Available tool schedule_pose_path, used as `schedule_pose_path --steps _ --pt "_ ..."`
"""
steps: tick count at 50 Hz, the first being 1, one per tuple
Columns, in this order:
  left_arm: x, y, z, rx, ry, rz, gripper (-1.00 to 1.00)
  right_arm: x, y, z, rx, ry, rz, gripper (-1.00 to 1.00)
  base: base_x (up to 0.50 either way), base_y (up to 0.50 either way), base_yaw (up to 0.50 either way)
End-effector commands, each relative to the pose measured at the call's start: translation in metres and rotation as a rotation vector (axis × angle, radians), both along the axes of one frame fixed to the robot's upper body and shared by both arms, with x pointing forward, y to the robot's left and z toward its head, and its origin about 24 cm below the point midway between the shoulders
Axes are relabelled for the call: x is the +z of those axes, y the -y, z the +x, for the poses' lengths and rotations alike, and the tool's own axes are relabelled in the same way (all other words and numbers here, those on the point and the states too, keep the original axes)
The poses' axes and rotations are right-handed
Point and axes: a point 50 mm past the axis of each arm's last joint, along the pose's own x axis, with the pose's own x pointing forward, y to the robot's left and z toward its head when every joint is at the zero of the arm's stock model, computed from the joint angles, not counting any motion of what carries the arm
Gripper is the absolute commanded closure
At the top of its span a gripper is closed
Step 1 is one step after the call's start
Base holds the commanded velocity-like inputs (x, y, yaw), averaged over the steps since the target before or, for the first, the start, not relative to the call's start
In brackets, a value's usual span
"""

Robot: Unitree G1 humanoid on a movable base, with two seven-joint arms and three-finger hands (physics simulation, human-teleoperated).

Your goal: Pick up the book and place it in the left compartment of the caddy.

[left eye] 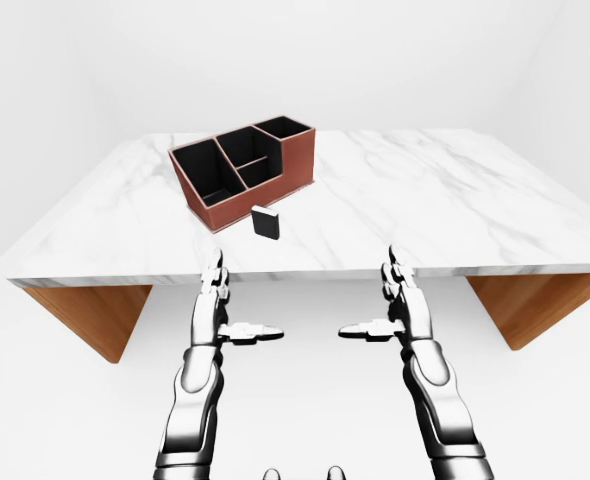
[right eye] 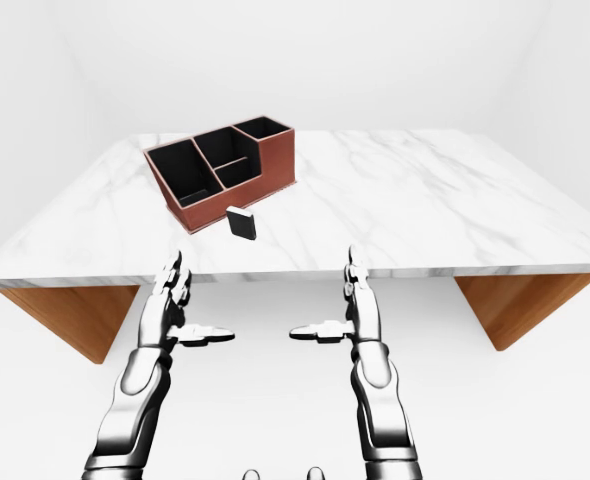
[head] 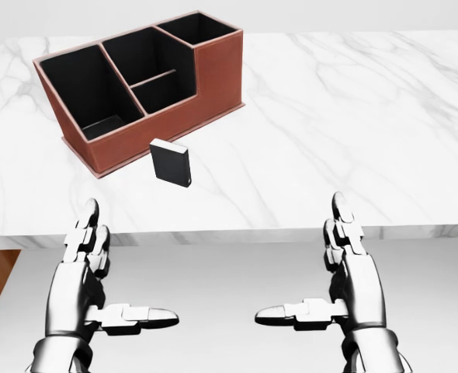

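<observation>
A small black book (head: 171, 163) stands upright on the marble table (head: 353, 116), just below the caddy in the head view. The reddish-brown caddy (head: 213, 70) sits at the upper left, turned at an angle. Its large left compartment (head: 81, 89) holds nothing. My left hand (head: 112, 276) is open below the table's near edge, fingers up and thumb pointing right. My right hand (head: 314, 272) mirrors it, open, thumb pointing left. Both hands are off the table and well short of the book.
The caddy also has two small middle compartments (head: 147, 74) and a taller right compartment (head: 198, 29), all dark inside. The table's near edge (head: 237, 233) runs between my hands and the book. Wooden table supports (left eye: 90, 315) show beneath both ends.
</observation>
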Motion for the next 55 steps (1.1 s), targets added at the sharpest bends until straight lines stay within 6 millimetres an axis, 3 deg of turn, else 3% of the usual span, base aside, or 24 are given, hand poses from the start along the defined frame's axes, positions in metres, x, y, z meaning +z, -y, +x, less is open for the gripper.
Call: schedule_pose_path --steps 1,10,17,36,43,45,55 --pt "0.006 -0.013 0.001 0.015 0.006 -0.028 -1.0 0.009 0.009 -0.005 -0.006 0.018 0.002 -1.0 0.0 0.0 0.0" --pt "0.023 -0.027 0.004 0.053 0.05 -0.073 -1.0 0.014 0.009 -0.006 -0.008 0.023 0.004 -1.0 0.0 0.0 0.0" --pt "0.051 -0.043 0.002 0.084 0.173 -0.109 -1.0 0.021 0.009 -0.009 -0.005 0.047 0.007 -1.0 0.0 0.0 0.0" --pt "0.067 -0.057 0.002 0.123 0.24 -0.13 -1.0 0.028 0.009 -0.011 -0.002 0.078 0.007 -1.0 0.0 0.0 0.0" --pt "0.083 -0.066 -0.003 0.146 0.311 -0.141 -1.0 0.031 0.008 -0.012 0.002 0.089 0.007 -1.0 0.0 0.0 0.0" --pt "0.092 -0.069 -0.005 0.156 0.352 -0.146 -1.0 0.036 0.008 -0.014 0.002 0.111 0.004 -1.0 0.0 0.0 0.0" --pt "0.099 -0.085 -0.004 0.196 0.376 -0.17 -1.0 0.058 0.006 -0.022 0.004 0.206 -0.01 -1.0 0.0 0.0 0.0"
